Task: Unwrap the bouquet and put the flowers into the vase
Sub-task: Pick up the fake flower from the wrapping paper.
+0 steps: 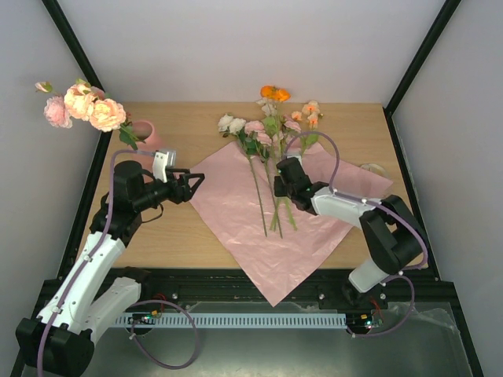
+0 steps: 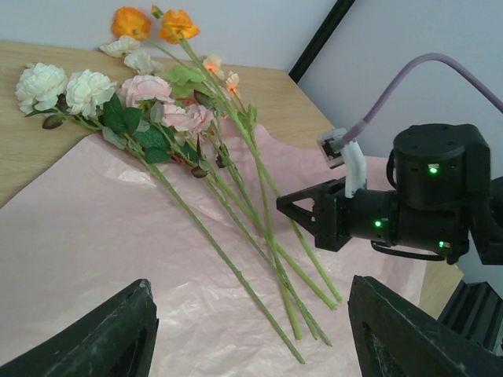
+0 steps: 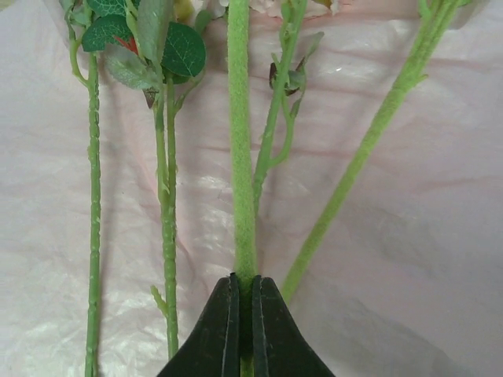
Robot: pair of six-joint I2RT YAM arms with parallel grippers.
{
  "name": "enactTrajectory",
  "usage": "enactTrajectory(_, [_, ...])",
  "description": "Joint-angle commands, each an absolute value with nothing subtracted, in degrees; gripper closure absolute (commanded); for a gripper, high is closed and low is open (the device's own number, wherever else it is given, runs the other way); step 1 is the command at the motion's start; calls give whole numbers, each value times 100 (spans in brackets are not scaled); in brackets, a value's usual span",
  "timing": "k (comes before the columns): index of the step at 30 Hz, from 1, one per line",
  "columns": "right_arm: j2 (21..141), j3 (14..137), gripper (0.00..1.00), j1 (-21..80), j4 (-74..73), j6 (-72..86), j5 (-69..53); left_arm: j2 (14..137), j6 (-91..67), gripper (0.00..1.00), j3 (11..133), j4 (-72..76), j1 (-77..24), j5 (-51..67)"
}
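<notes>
Where the flowers (image 1: 255, 127) lie: loose, fanned on a crinkled glossy pink sheet (image 1: 228, 212), heads toward 12 o'clock.
Vase (image 1: 146, 133): matte salmon cylinder at 10 o'clock, three blooms (image 1: 82, 106) in it.
Right gripper (image 3: 244, 314): pressed low, jaws clenched on one fuzzy green stem (image 3: 240, 157).
Left gripper (image 1: 192, 183): level at 9 o'clock, jaws released wide.
Table (image 1: 173, 228): pale wood, white walls (image 1: 236, 47) around.

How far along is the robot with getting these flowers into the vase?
Done: the wrapping paper lies spread flat, and a few pink and peach roses already stand in the vase. In hand: the right pincer is shut on one green stem; the left pincer is open, holding nothing. Left: the rest of the flowers lying on the paper.
</notes>
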State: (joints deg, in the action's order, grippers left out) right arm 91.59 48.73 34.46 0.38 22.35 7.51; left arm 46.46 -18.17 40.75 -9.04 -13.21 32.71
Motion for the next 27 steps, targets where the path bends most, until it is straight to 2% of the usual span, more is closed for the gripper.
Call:
enactTrajectory(1, [8651,4552,99,3419,249,2274,792,4627,-1777,1,4082,-993,-1327,3157])
enactTrajectory(11, [7277,3763,99,3434,814,2586,98,4585,-2215,0,4131,-845,-1333,2929])
enactTrajectory(15, [6660,3469,99,3445,1278,2699,-398,4562,-2551,1,4045,-425,-1336,3233])
enactTrajectory(22, [5657,2753,99,3530,2985,2977,-1801,4533,-2962,2,4113,48,-1409,3531])
enactTrajectory(27, [5196,2539,99,3839,3776,2854,-2189,4552,-3376,5,4184,484,-1502,3802])
